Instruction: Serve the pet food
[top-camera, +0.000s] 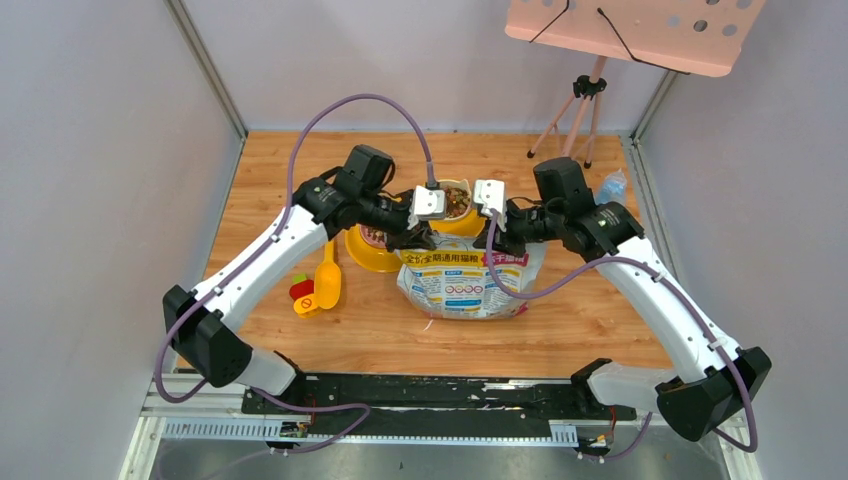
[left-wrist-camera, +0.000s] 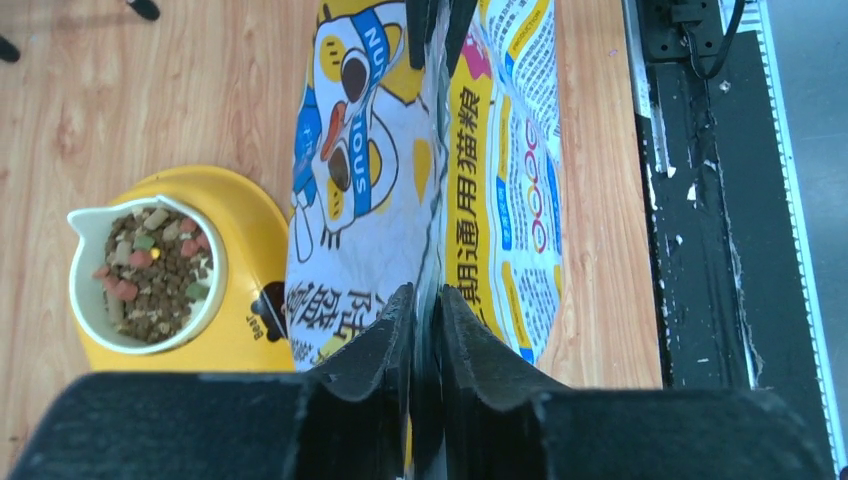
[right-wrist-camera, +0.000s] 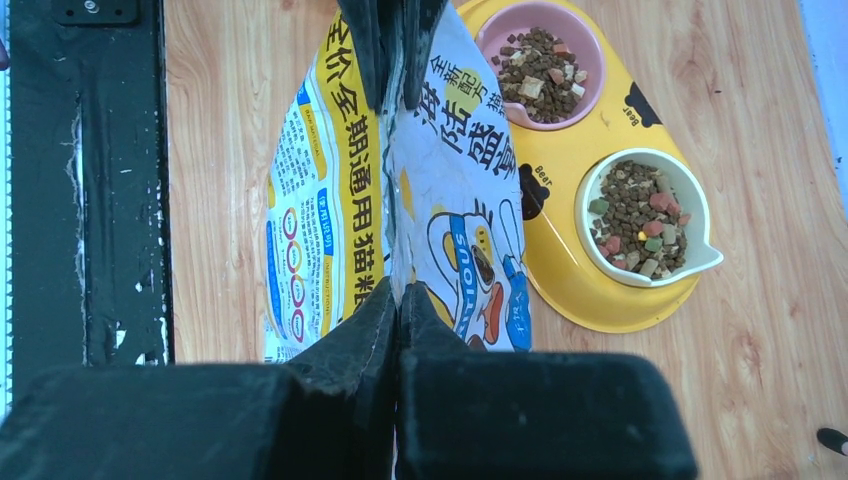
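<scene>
Clamping bag (right-wrist-camera: 320, 200) seam with right gripper (right-wrist-camera: 397, 292); straddling it with left gripper (left-wrist-camera: 428, 298), hold unclear. Judging pet food (right-wrist-camera: 640, 212) served in yellow feeder (right-wrist-camera: 568, 285); needing gentle bag release.

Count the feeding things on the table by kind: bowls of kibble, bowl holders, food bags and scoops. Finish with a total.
Bowls of kibble: 2 (white bowl, pink bowl)
yellow bowl holder: 1
food bag: 1
yellow scoop: 1
Total: 5
</scene>
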